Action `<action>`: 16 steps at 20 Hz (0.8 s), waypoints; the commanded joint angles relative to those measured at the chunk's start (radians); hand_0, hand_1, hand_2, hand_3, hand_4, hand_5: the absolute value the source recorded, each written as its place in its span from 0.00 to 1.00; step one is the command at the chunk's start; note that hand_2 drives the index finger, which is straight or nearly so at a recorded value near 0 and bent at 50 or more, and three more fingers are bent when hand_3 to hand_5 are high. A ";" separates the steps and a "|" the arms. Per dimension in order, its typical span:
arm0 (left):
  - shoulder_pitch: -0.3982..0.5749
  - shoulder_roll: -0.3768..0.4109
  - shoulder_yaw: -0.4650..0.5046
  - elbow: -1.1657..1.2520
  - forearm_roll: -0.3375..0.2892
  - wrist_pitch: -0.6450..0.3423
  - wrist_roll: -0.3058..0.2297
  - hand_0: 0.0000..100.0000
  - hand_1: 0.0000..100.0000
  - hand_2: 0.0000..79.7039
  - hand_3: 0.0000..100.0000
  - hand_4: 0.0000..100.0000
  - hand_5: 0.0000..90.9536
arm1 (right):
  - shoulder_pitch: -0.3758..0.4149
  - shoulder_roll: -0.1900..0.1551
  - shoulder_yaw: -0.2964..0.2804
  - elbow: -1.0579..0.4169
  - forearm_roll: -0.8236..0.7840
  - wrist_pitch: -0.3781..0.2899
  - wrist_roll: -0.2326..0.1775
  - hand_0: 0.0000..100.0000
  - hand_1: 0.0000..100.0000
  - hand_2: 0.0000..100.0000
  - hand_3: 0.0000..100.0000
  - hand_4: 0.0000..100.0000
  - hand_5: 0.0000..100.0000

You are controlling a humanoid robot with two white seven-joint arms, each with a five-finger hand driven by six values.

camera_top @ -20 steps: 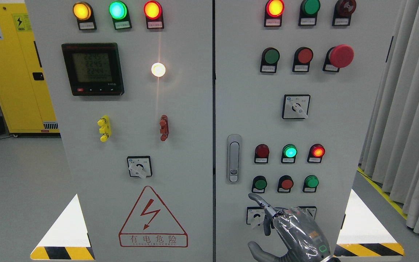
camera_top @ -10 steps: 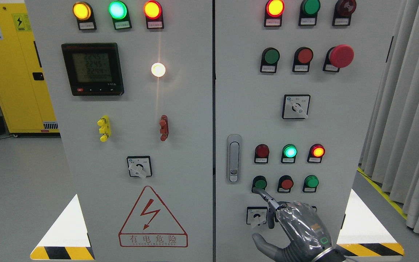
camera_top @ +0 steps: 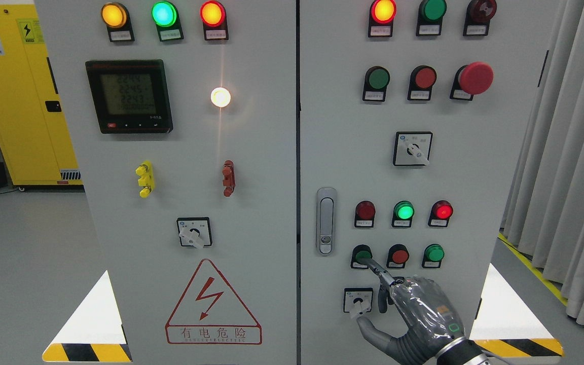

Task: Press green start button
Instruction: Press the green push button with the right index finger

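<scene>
A dark green round push button (camera_top: 360, 252) sits at the left end of the lower button row on the right cabinet door (camera_top: 353, 152). My right hand (camera_top: 417, 310) comes in from the bottom right. Its index finger (camera_top: 377, 269) is stretched out up and to the left, and its tip rests on the lower edge of that green button. The other fingers are curled and the thumb (camera_top: 373, 332) sticks out to the left below. The hand holds nothing. The left arm does not show.
Beside the green button are a red button (camera_top: 399, 255) and a brighter green button (camera_top: 433, 253). Above them are three lamps, the middle one (camera_top: 403, 210) lit green. A rotary switch (camera_top: 358, 301) lies under the finger. A door handle (camera_top: 326, 220) is to the left, curtains (camera_top: 566, 152) to the right.
My right hand has moved forward and slightly right. The index fingertip has moved from below the button row onto the dark green button.
</scene>
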 commanded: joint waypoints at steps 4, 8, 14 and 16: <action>-0.028 0.000 0.000 -0.028 0.000 -0.001 -0.001 0.12 0.56 0.00 0.00 0.00 0.00 | -0.023 -0.023 -0.010 0.053 -0.004 0.010 0.006 0.48 0.60 0.00 0.76 0.75 0.88; -0.028 0.000 0.000 -0.028 0.000 -0.001 -0.001 0.12 0.56 0.00 0.00 0.00 0.00 | -0.020 -0.022 -0.010 0.046 -0.006 0.009 0.004 0.48 0.60 0.00 0.76 0.75 0.88; -0.028 0.000 0.000 -0.028 0.000 -0.001 -0.001 0.12 0.56 0.00 0.00 0.00 0.00 | -0.003 -0.014 -0.025 -0.002 -0.012 -0.003 0.000 0.49 0.60 0.00 0.76 0.75 0.88; -0.028 0.000 0.000 -0.028 0.000 0.001 -0.001 0.12 0.56 0.00 0.00 0.00 0.00 | 0.025 -0.014 -0.027 -0.031 -0.071 -0.013 0.000 0.51 0.60 0.00 0.76 0.74 0.86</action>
